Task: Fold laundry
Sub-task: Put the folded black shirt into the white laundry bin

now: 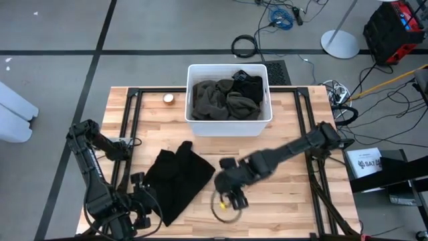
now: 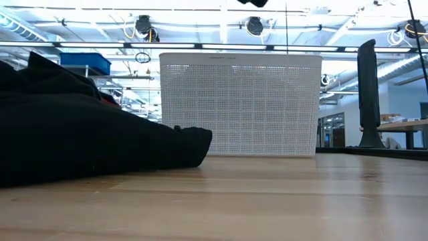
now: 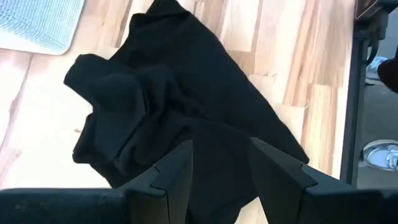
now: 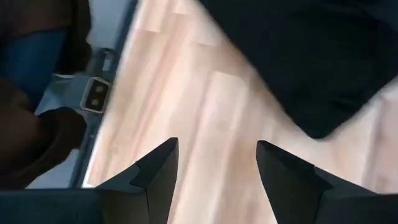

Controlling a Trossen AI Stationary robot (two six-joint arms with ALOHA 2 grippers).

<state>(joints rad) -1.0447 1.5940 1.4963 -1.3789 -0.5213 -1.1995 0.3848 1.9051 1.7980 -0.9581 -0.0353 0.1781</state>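
Note:
A black garment point(image 1: 177, 181) lies crumpled on the wooden table, left of centre, with a bunched fold point(image 3: 115, 93) toward its far end. In the low view it shows as a dark heap point(image 2: 87, 144). More laundry, dark olive-grey point(image 1: 221, 100) and black point(image 1: 249, 84), fills the white bin point(image 1: 200, 126) at the far middle. My left gripper point(image 1: 142, 213) hovers open above the garment's near left corner point(image 3: 221, 146). My right gripper point(image 1: 227, 199) stands open over bare wood just right of the garment point(image 4: 217, 144).
The perforated white bin point(image 2: 237, 104) stands behind the garment. A small round object point(image 1: 168, 99) lies left of the bin. Black frame rails point(image 1: 127, 127) run along the table's left and right sides. Bare wood point(image 1: 287, 194) lies on the near right.

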